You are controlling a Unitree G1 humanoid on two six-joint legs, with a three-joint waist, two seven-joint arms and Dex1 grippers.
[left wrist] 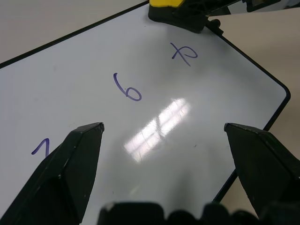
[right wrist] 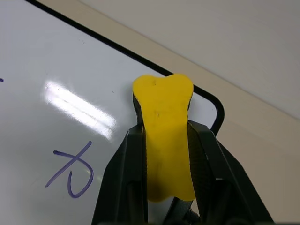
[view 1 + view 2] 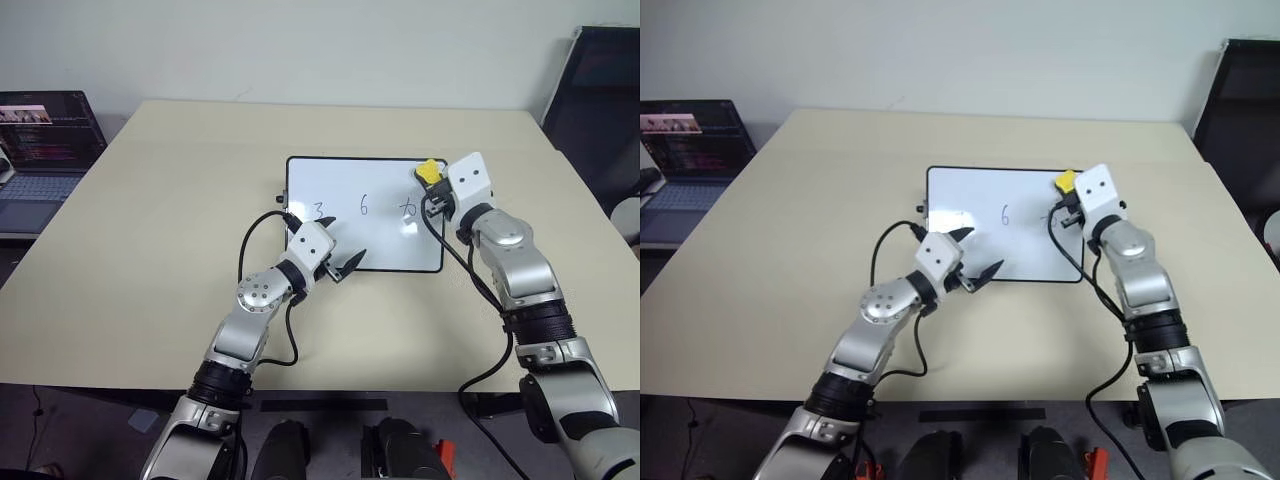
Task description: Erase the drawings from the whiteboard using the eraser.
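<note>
Pinching the small yellow eraser [image 2: 164, 136], the right gripper [image 3: 433, 190] hovers beside the purple drawings [image 1: 126, 87] on the black-framed whiteboard [image 3: 385, 250]; the left gripper [image 3: 340, 265] gapes empty.

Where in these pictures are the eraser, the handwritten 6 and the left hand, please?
eraser [image 2: 165, 136]: right wrist view, middle of its yellow top.
handwritten 6 [image 1: 127, 88]: left wrist view, on its loop.
left hand [image 3: 339, 257]: left eye view, midway between its open fingertips.

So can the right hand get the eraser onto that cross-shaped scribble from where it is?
Probably yes. The right hand holds the eraser at the whiteboard's corner, beside the cross-shaped scribble, with bare board between them.
</note>
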